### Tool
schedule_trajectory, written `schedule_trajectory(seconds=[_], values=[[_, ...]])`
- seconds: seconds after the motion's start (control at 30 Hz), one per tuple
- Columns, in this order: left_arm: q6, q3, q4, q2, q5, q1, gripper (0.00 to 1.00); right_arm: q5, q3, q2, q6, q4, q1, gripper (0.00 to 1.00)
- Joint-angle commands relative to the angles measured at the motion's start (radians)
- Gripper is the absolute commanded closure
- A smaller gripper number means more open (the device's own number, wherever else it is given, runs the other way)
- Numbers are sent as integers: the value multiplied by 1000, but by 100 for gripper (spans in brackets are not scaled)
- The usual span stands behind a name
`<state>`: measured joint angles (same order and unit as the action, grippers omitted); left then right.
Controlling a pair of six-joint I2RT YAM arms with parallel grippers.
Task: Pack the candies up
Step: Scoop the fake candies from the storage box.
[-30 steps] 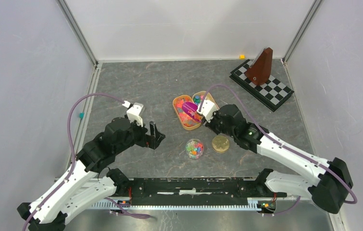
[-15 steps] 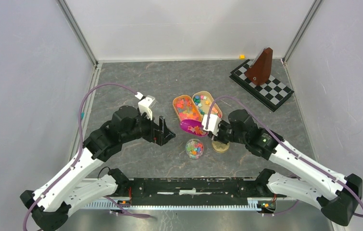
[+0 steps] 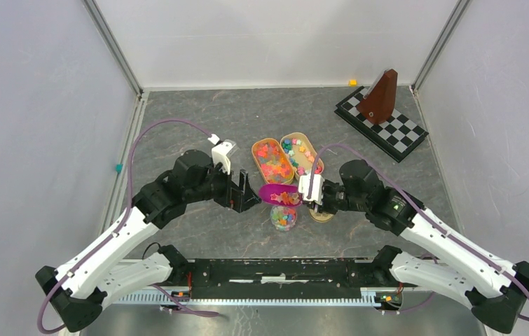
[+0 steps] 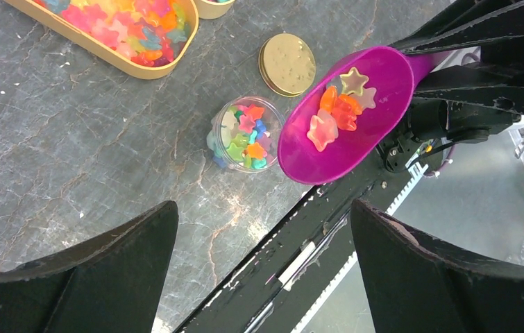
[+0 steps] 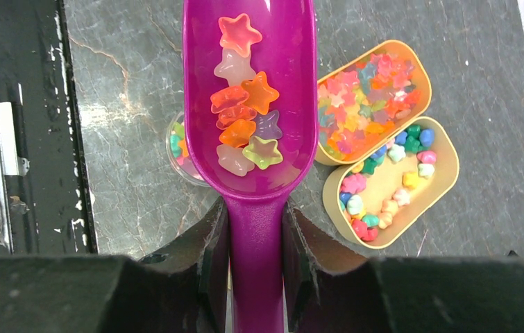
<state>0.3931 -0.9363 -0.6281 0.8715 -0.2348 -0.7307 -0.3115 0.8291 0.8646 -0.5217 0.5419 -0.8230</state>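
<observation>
My right gripper point(image 3: 310, 194) point(image 5: 255, 208) is shut on the handle of a purple scoop point(image 3: 279, 195) point(image 5: 252, 90) point(image 4: 345, 125). The scoop holds several star-shaped candies point(image 5: 245, 118) in orange, pink, yellow and purple. Its bowl hangs over a small clear jar point(image 3: 284, 218) point(image 4: 243, 135) point(image 5: 178, 149) partly filled with mixed bright candies. The jar's gold lid point(image 4: 286, 64) lies flat beside it. My left gripper point(image 3: 246, 192) point(image 4: 264, 208) stands open and empty just left of the scoop.
Two gold oval trays sit behind the jar: one point(image 3: 253, 155) point(image 5: 425, 82) full of star candies, one point(image 3: 315, 150) point(image 5: 384, 178) with chunky candies. A brown metronome point(image 3: 385, 94) stands on a checkered board point(image 3: 401, 136) at back right. A black rail point(image 3: 275, 269) runs along the near edge.
My right gripper has carried the loaded scoop from the star tray toward me, to above the jar. My left arm has swung right, up close to the scoop, still open.
</observation>
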Motion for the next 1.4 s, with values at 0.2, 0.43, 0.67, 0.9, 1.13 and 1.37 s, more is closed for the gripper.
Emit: schedule_trajectory(seconds=[0.2, 0.43, 0.67, 0.9, 1.13, 1.37], values=[[4, -22, 37, 16, -22, 2, 0, -105, 92, -35, -40, 8, -5, 100], [-10, -24, 29, 18, 9, 2, 0, -133, 99, -53, -60, 25, -5, 100], [-9, -17, 27, 20, 15, 2, 0, -151, 102, -88, -55, 9, -5, 100], [-5, -12, 29, 23, 6, 2, 0, -171, 116, -142, -24, -45, -5, 100], [5, -6, 42, 25, -16, 2, 0, -188, 116, -174, 11, -94, -5, 100], [9, -4, 43, 16, -17, 2, 0, -123, 118, -151, -26, -3, -5, 100]])
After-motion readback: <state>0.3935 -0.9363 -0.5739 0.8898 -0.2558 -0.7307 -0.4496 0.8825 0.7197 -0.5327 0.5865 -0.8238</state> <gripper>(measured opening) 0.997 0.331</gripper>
